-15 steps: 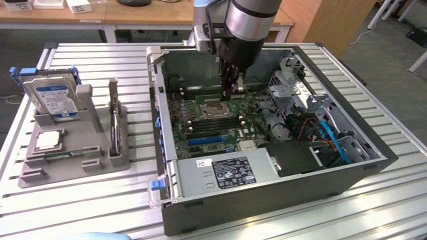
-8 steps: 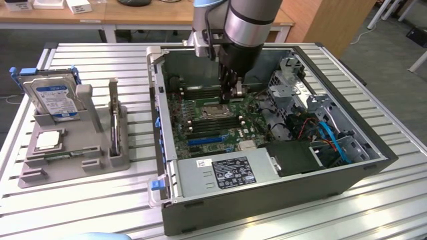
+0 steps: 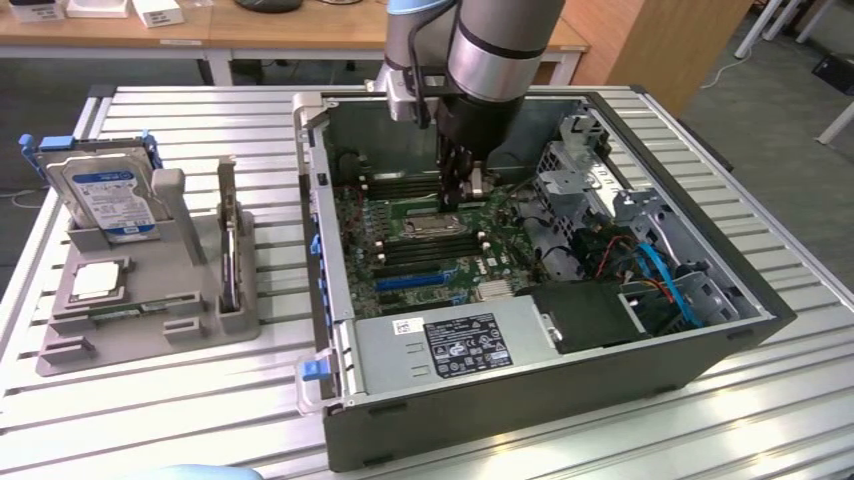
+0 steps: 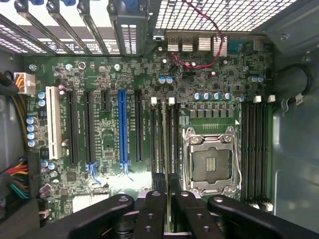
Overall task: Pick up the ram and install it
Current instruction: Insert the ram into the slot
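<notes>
Halfway, I'd say: gripper (image 4: 167, 211) clamped on the ram (image 4: 166, 149), stick edge-on over the memory slots beside the empty CPU socket (image 4: 212, 162) inside the open PC case (image 3: 534, 415); seating unconfirmed.

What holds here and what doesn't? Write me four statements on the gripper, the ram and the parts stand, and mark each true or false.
1. The hard drive stands upright in the grey stand. True.
2. The gripper hangs over that stand. False: it is inside the computer case, above the motherboard.
3. The gripper is shut on the ram. True.
4. The processor socket holds a chip. False: it is empty; the processor chip lies on the stand.
</notes>
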Tool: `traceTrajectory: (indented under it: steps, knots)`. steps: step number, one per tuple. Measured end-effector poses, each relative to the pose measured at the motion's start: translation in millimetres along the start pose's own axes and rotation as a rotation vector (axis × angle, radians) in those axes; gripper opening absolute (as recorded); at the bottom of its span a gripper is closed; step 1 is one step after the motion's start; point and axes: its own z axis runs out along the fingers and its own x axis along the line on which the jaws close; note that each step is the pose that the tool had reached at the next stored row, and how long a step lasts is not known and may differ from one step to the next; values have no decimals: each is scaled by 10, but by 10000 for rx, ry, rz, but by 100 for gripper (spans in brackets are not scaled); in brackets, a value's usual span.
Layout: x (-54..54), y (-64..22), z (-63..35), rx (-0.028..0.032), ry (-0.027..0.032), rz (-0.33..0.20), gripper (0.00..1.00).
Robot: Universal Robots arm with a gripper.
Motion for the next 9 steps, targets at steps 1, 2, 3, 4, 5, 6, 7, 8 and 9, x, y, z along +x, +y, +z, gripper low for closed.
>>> traceTrajectory:
  steps: [1,2,3,4,5,6,7,8,9]
  knots:
    - [0,-1,2,7,1,77,13]
    - [0,-2,5,17,2,166,13]
    - [0,-3,7,26,7,260,13]
    - [0,-4,9,33,12,331,13]
    - [1,-5,10,35,19,361,13]
    - [1,-5,10,36,21,360,13]
    - [1,-5,10,36,22,361,13]
    - [1,-5,9,36,23,360,13]
    - [1,-6,10,36,22,359,13]
